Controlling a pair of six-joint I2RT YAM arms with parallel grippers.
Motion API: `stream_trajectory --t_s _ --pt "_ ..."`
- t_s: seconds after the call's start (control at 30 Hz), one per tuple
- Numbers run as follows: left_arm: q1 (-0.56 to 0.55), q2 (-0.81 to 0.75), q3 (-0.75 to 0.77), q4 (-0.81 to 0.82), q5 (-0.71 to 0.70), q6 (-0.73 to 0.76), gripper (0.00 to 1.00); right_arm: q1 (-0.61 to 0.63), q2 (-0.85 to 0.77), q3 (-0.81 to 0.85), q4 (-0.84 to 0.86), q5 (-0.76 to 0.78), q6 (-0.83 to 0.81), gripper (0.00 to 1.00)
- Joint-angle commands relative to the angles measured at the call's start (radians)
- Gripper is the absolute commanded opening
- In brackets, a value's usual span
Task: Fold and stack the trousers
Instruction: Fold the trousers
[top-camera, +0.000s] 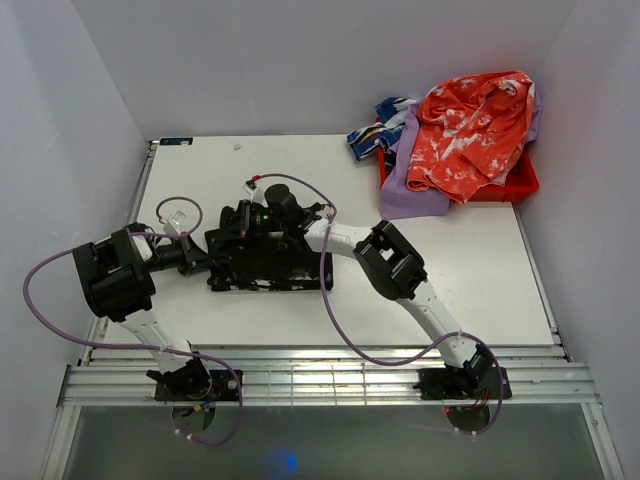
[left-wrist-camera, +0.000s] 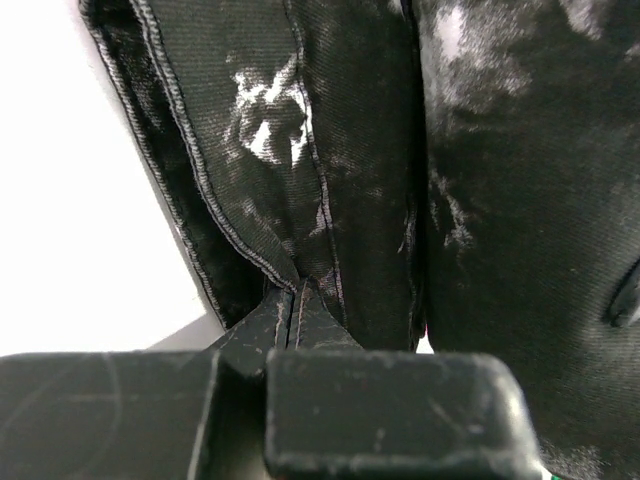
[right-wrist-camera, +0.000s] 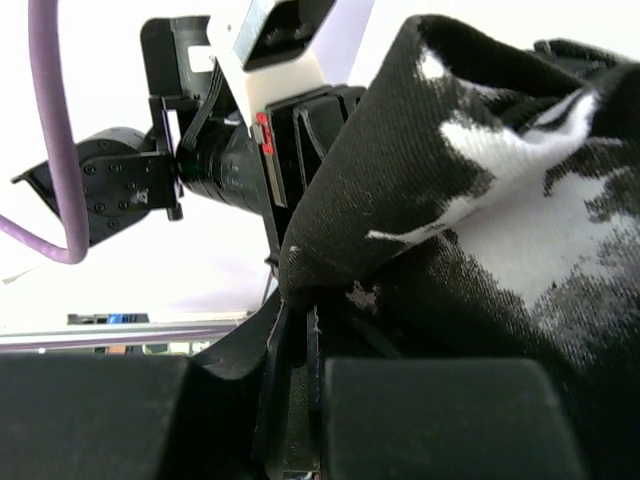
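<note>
The black trousers (top-camera: 268, 262) with white blotches lie bunched into a compact bundle on the white table (top-camera: 470, 260), left of centre. My left gripper (top-camera: 207, 258) meets the bundle's left edge. In the left wrist view it (left-wrist-camera: 290, 305) is shut on a stitched seam of the trousers (left-wrist-camera: 330, 150). My right gripper (top-camera: 252, 218) comes in from the right over the top of the bundle. In the right wrist view it (right-wrist-camera: 300, 325) is shut on a fold of the trousers (right-wrist-camera: 470, 200), with the left arm's wrist (right-wrist-camera: 225, 150) just beyond.
A red bin (top-camera: 520, 182) at the back right holds an orange-red speckled garment (top-camera: 470, 120). A purple cloth (top-camera: 410, 190) and a blue-white patterned cloth (top-camera: 372, 135) lie by it. Purple cables (top-camera: 335, 320) loop over the table. White walls enclose three sides.
</note>
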Motion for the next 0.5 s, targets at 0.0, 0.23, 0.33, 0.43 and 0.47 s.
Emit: stream_trajectory --t_s 0.0,0.23,0.33,0.43,0.47 --pt "-0.009 -0.037 -0.007 0.042 0.028 -0.021 0.00 0.018 0.016 0.067 0.059 0.029 -0.002 0.08" --pt "-0.006 -0.053 0.003 0.054 -0.027 -0.078 0.45 0.033 0.027 0.010 0.097 0.045 -0.002 0.08" --pt "0.026 -0.114 -0.002 0.066 -0.076 -0.127 0.63 0.028 0.003 -0.007 0.149 0.039 -0.022 0.37" --pt "0.060 -0.208 0.007 0.065 -0.165 -0.150 0.71 0.024 -0.051 -0.024 0.171 0.020 -0.049 0.53" --pt "0.064 -0.231 0.021 0.051 -0.200 -0.148 0.72 0.019 -0.068 -0.041 0.176 0.013 -0.058 0.58"
